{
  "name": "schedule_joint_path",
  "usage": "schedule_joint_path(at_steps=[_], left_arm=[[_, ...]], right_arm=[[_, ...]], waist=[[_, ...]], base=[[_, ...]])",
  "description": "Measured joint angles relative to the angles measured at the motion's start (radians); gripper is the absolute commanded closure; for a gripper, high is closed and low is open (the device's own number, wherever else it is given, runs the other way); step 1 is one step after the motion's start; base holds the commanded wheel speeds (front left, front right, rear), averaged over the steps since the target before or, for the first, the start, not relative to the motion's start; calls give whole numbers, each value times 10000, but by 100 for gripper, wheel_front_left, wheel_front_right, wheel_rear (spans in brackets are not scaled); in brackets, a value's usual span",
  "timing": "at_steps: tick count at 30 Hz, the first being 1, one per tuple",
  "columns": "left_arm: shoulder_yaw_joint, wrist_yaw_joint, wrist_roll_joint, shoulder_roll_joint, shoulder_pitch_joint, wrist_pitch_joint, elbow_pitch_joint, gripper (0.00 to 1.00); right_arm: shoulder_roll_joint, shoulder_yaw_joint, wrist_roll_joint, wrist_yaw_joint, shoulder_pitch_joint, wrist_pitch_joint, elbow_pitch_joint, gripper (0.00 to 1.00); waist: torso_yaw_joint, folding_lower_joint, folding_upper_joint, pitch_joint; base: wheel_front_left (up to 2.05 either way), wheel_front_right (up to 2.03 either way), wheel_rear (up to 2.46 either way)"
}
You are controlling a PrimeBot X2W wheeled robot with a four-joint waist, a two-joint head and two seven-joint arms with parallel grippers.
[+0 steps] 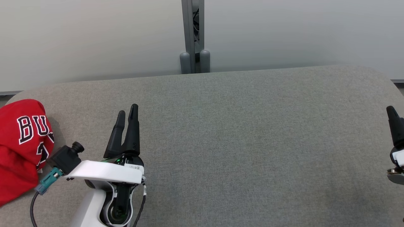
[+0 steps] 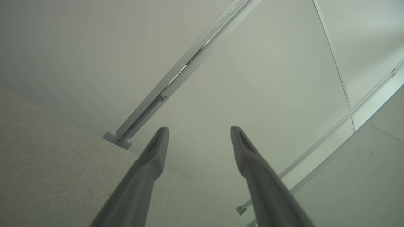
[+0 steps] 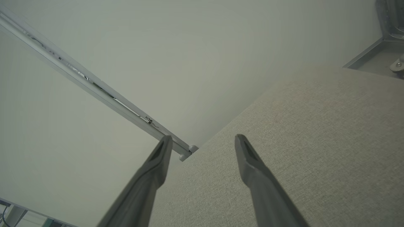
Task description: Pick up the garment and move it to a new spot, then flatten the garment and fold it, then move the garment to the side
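Observation:
The garment (image 1: pixel 19 148) is a red jersey with white lettering, bunched up at the left end of the grey fabric surface (image 1: pixel 240 142). To its right my left gripper (image 1: pixel 127 116) hovers over the surface, apart from the cloth. In the left wrist view the left gripper (image 2: pixel 199 132) stands open with nothing between its fingers. My right gripper (image 1: pixel 393 115) shows at the far right edge of the head view. In the right wrist view the right gripper (image 3: pixel 203 140) is open and holds nothing, above the surface's far edge.
A pale wall rises behind the surface, with a grey metal post (image 1: pixel 192 34) on two round feet at its middle. The surface's corners are rounded. A camera with a teal-ended cable (image 1: pixel 63 160) juts from my left wrist toward the garment.

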Motion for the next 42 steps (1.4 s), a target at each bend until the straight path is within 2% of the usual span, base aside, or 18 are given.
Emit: schedule_joint_path(at_steps=[9, 20, 30, 42], left_arm=[[-75, 240, 2130, 309, 0, 0, -326, 0], [-58, 545, 3764, 508, 8, 228, -232, 0], [86, 821, 4853, 535, 63, 665, -134, 0], [339, 1043, 5797, 579, 268, 878, -169, 0]], right_arm=[[63, 704, -1768, 0, 13, -692, -462, 0], [127, 1609, -3160, 0, 155, -1469, -594, 0], [224, 2441, -4416, 2, 289, -2096, -437, 0], [441, 2963, -5451, 2, 446, -2798, -295, 0]], waist=[[25, 0, 0, -3], [52, 0, 0, -46], [102, 0, 0, -115], [125, 0, 0, -156]], base=[[0, 0, 0], [0, 0, 0], [0, 0, 0], [0, 0, 0]])
